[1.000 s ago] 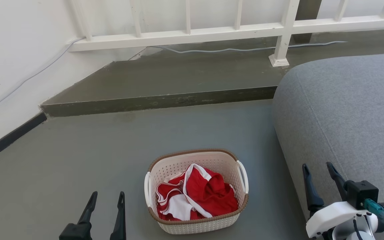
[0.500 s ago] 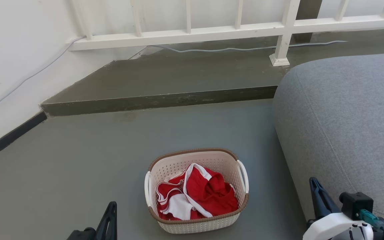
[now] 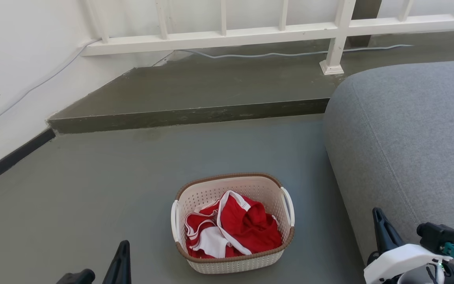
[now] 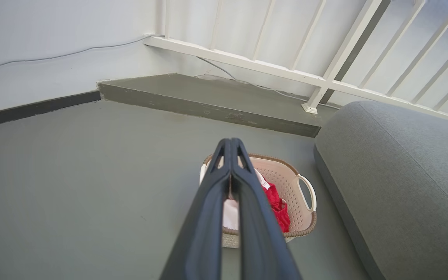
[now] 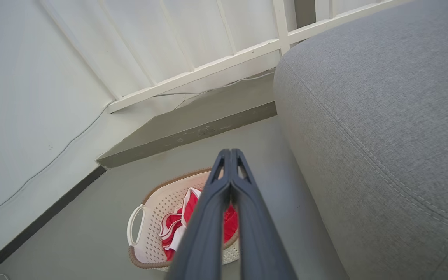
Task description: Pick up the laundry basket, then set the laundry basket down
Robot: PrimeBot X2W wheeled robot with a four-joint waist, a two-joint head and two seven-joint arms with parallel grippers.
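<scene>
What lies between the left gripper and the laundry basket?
Bare grey floor, nothing else, between the left gripper and the laundry basket; the head view shows it.

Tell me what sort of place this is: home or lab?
Probably a home, maybe a living area beside a raised ledge: a grey sofa, a laundry basket holding red clothes on the floor, and a white railing.

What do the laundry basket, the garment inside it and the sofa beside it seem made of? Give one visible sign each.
Laundry basket: likely moulded plastic, matte cream, given its regular perforated walls; the brown rim looks woven, perhaps imitation. Red garment: soft cloth, crumpled into folds. Sofa: grey woven upholstery, showing weave and a stitched seam.
</scene>
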